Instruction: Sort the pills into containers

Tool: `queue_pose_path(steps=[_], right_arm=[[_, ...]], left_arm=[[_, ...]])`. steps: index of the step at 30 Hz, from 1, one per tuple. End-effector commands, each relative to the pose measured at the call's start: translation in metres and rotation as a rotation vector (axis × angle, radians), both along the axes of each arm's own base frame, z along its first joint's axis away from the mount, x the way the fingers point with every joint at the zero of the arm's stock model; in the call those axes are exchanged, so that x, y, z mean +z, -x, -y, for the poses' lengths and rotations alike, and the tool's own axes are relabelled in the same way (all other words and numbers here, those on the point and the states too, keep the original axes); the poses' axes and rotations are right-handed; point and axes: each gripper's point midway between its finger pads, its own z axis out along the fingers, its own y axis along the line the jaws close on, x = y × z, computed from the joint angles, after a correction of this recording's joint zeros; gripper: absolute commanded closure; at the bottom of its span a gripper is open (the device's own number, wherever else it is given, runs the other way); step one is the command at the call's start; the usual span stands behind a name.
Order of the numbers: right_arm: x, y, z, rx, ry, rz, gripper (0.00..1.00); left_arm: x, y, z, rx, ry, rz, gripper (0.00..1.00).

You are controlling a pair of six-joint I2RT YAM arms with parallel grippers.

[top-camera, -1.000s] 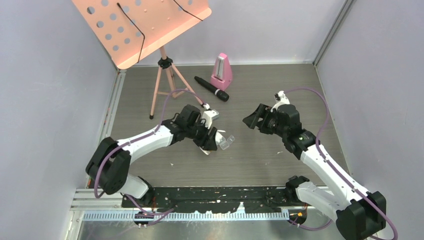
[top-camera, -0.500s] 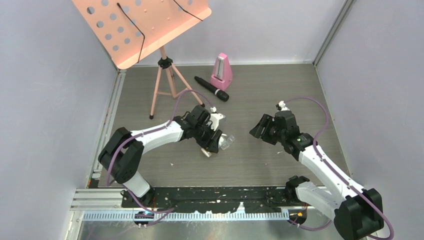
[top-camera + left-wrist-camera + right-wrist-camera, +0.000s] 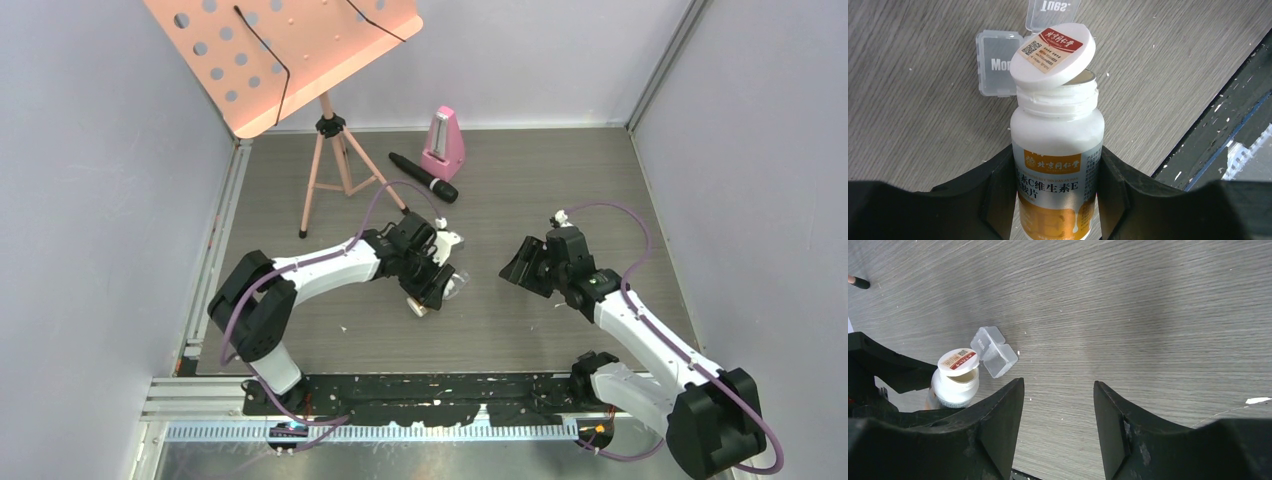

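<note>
Clear plastic pill box (image 3: 998, 62): lies on the grey wood-grain worktop (image 3: 913, 115), just beyond the mouth of the small bottle (image 3: 1058, 165). It has two squares side by side, one lettered "Mon", the other "Tues".
Left claw (image 3: 1057, 172): clenched on the small bottle's labelled body, a finger on each side. The bottle's neck sticks out past the tips toward the pill box.
Cap (image 3: 1053, 50): white with a red-and-tan sticker, sitting crooked on the threaded neck, with a gap open along one side of the rim.
Box to left claw: ahead of the tips and near the bottle's mouth. From the wrist the cap overlaps the box, so I cannot tell whether they touch.
Right claw (image 3: 1058, 385): released, fingers spread with only bare worktop between them.
Box to right claw: ahead and off to the left, clearly apart, with the bottle just beside the box.
Hard to make out: I can pick out no pills in any view. The "Tues" square is cut off by the top edge of the left wrist view. I cannot tell whether the box's lids are up or down. From overhead the left claw covers most of the bottle, and the box is only a pale glint beside it.
</note>
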Motion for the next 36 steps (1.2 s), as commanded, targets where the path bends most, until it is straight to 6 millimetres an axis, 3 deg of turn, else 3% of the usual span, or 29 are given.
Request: queue_pose_path(steps=[1, 17, 36], right_arm=[[0.003, -0.005, -0.003, -0.009, -0.027, 0.018, 0.40], [-0.005, -0.003, -0.002, -0.010, -0.026, -0.003, 0.40], [-0.016, 0.003, -0.001, -0.013, -0.031, -0.036, 0.40]], left_arm=[[0.009, -0.009, 0.006, -0.018, -0.035, 0.047, 1.00], [0.001, -0.005, 0.004, -0.066, -0.138, 0.077, 1.00], [0.009, -0.001, 0.006, -0.102, -0.204, 0.064, 1.00]])
